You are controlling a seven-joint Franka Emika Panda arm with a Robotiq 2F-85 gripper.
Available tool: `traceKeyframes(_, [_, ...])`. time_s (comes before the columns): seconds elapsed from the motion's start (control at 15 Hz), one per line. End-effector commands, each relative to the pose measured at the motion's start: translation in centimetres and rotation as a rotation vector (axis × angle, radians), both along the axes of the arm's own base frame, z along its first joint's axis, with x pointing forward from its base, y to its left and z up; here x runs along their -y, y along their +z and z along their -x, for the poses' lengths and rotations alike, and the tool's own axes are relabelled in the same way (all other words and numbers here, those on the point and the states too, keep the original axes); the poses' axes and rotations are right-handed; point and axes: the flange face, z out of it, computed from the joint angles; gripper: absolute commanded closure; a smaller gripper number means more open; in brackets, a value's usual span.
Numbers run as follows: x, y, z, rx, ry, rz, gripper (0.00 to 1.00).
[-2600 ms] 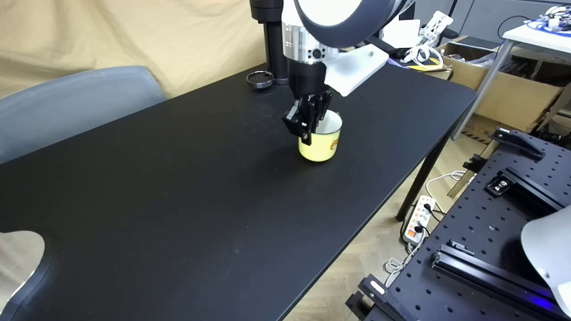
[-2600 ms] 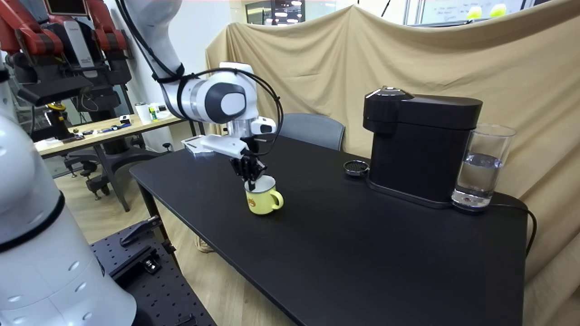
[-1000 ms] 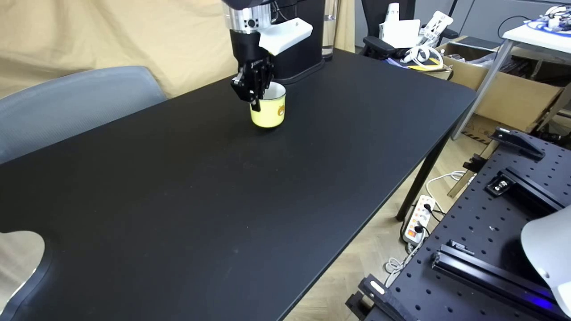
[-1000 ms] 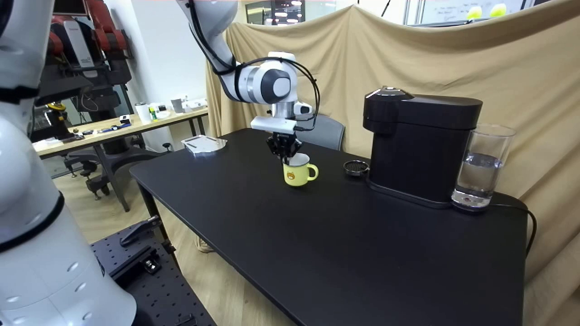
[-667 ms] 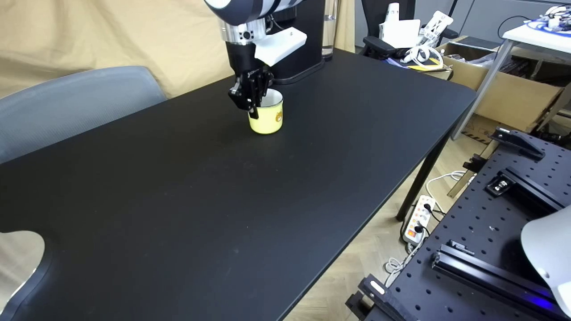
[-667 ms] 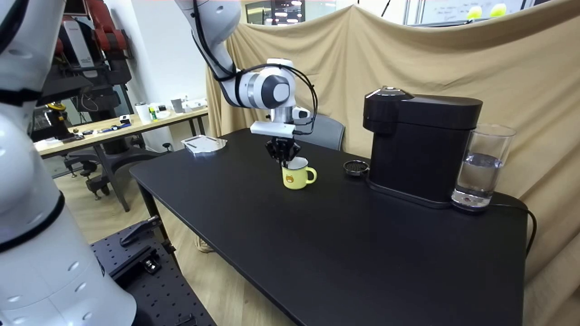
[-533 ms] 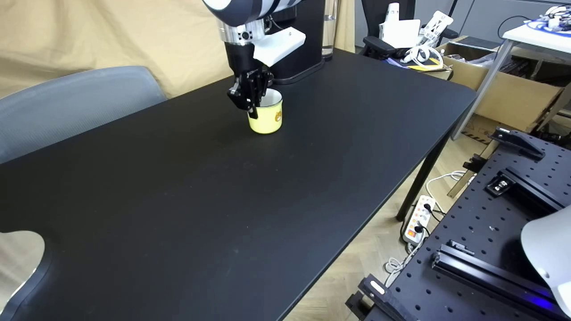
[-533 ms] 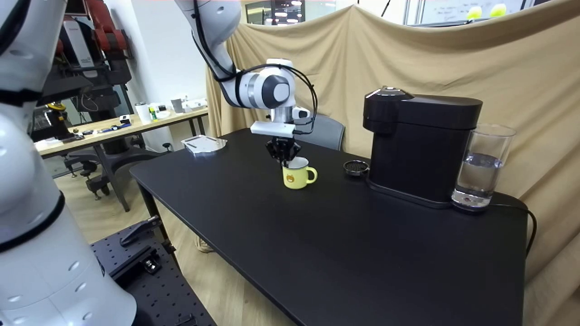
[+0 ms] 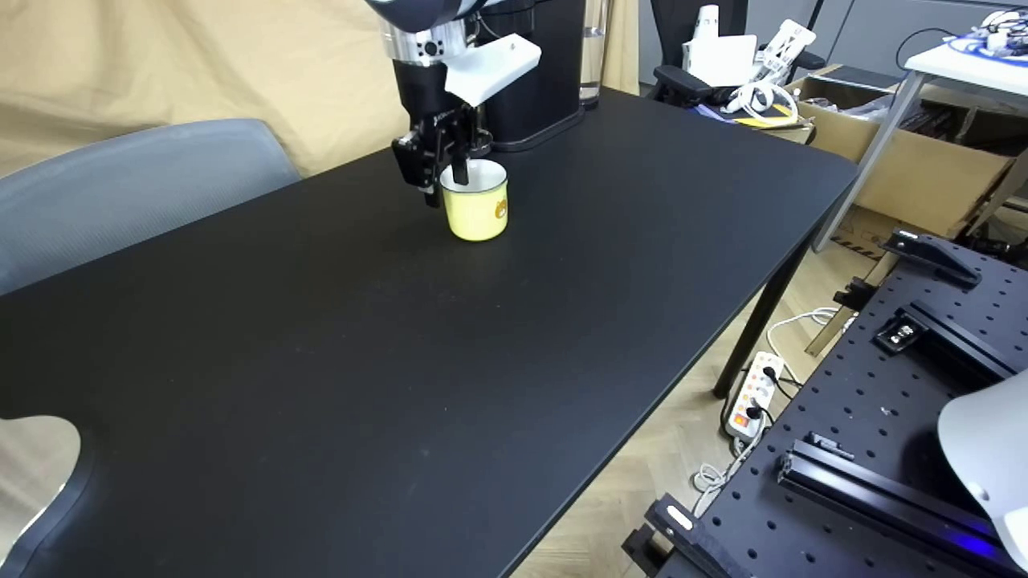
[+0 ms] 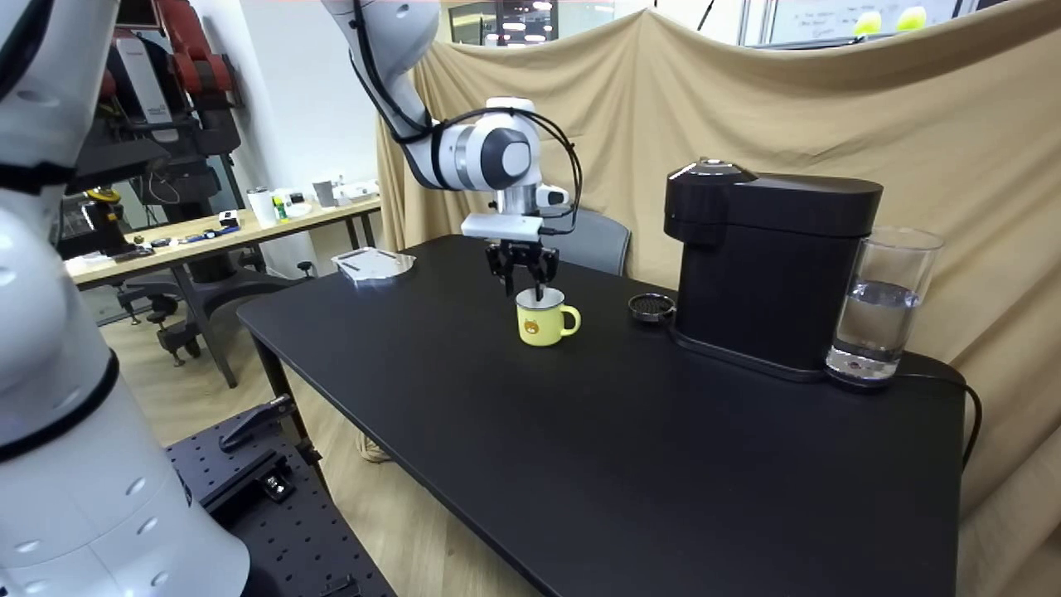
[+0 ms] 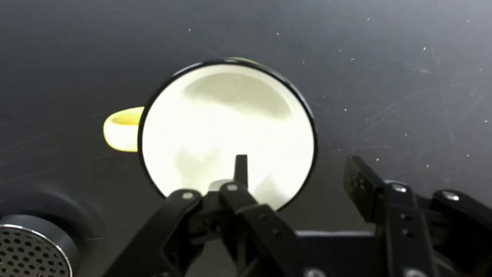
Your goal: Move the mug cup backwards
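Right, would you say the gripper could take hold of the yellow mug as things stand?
Probably yes: the gripper is open, with one finger over the opening of the yellow mug and the other outside its rim, and nothing visible would block it from closing there.

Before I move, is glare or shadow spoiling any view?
Wrist view: the inside of the mug cup is mostly blown out to white, with greyish patches, and the table has a pale sheen at upper right; both exterior views: the mug cup's yellow side is not washed out.
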Motion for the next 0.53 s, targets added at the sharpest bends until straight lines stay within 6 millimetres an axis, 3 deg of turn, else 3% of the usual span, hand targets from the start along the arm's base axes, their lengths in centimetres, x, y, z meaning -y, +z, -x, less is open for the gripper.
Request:
traceKeyframes(0.0, [-0.9,3.6,0.6,0.031,-0.002,0.017,0.03])
traceKeyframes(0.47, [-1.8,9.1,2.9,0.035,-0.057,0.038,0.0])
